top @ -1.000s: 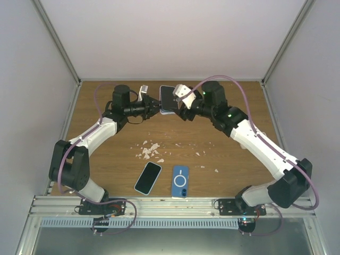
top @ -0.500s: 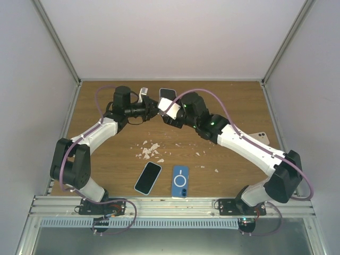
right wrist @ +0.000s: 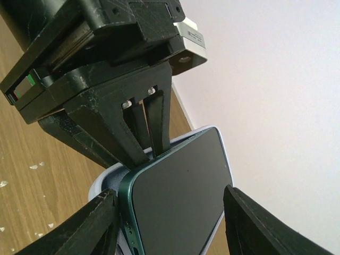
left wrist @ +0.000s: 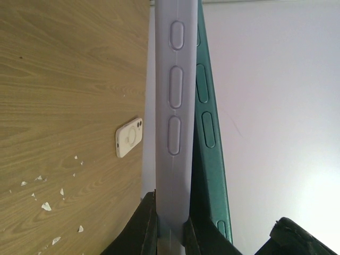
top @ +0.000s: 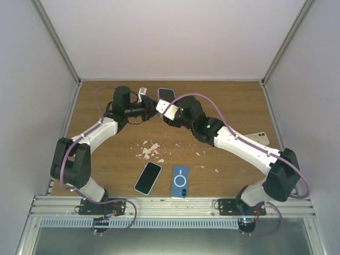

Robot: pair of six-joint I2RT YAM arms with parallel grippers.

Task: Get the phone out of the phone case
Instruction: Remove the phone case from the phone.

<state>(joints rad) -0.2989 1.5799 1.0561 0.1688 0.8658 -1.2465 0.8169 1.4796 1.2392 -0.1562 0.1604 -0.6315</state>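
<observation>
My left gripper (left wrist: 170, 228) is shut on the side wall of a lavender phone case (left wrist: 175, 106), holding it on edge above the far table. The dark green phone (left wrist: 207, 133) stands partly peeled away from the case on one side. In the right wrist view the phone (right wrist: 180, 191) shows its dark screen, with the case rim (right wrist: 104, 186) behind it. My right gripper (right wrist: 172, 223) is open and close to the phone, one finger at its short bottom end and the other in front of its screen. The right gripper's left finger looks to touch the phone's edge. From above, the phone (top: 166, 94) peeks out behind both grippers (top: 159, 110).
A black phone (top: 148, 178) and a phone in a blue case (top: 180, 181) lie near the front edge. A cream phone (top: 259, 138) lies at the right, partly under my right arm. White scraps (top: 150, 150) are scattered mid-table. Grey walls enclose the table.
My right arm has swung left and closed in on the phone, and its jaws have narrowed. The left gripper has kept its hold and place.
</observation>
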